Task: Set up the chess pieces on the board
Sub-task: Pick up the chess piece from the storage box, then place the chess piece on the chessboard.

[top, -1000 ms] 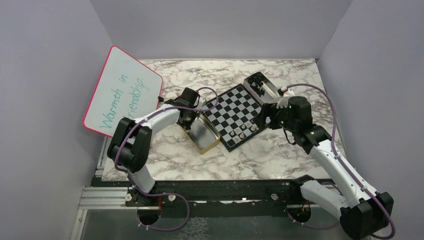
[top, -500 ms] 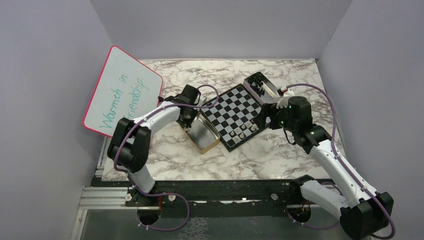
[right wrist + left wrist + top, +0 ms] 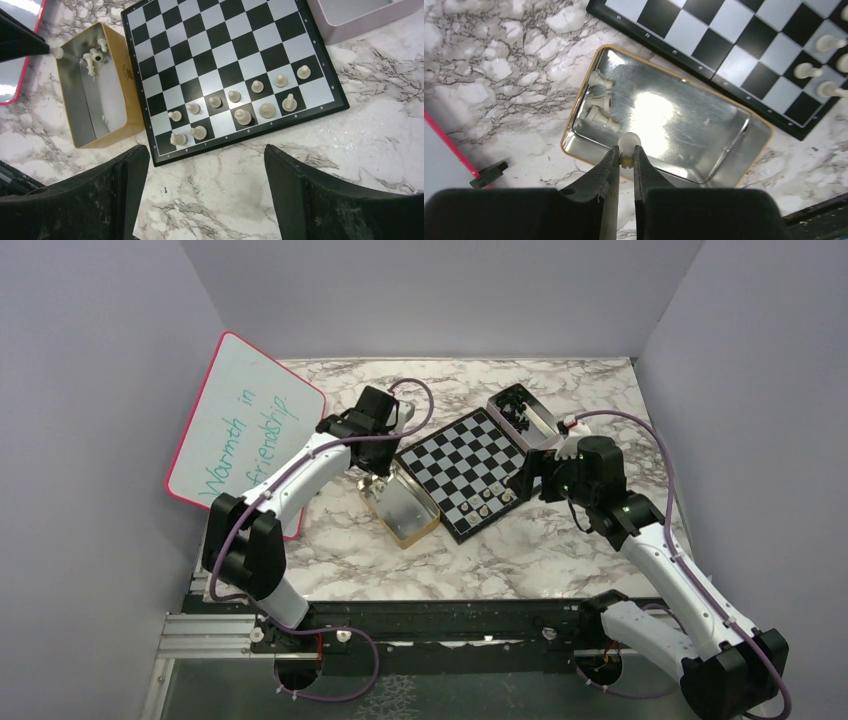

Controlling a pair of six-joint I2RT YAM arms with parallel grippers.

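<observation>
The chequered board [image 3: 460, 455] lies mid-table, with several pale chess pieces [image 3: 243, 116] standing in its two rows nearest my right arm. Beside it sits an open metal tin [image 3: 684, 135] with three pale pieces [image 3: 599, 101] lying at one end. My left gripper [image 3: 625, 150] is shut on a pale round-headed piece [image 3: 629, 141], held above the tin's edge. In the top view that left gripper [image 3: 373, 478] hangs over the tin's far corner. My right gripper [image 3: 205, 195] is open and holds nothing, hovering over bare marble just off the board's edge [image 3: 240, 137].
A pink-framed whiteboard [image 3: 245, 425] leans at the left. A second tin [image 3: 520, 410] with dark pieces sits behind the board's right corner. A small black cap [image 3: 489, 174] lies on the marble by the whiteboard. Grey walls enclose the table.
My left gripper has closed on a pale piece down in the tin and lifted it out, the arm rising and swinging back. The right arm has not moved.
</observation>
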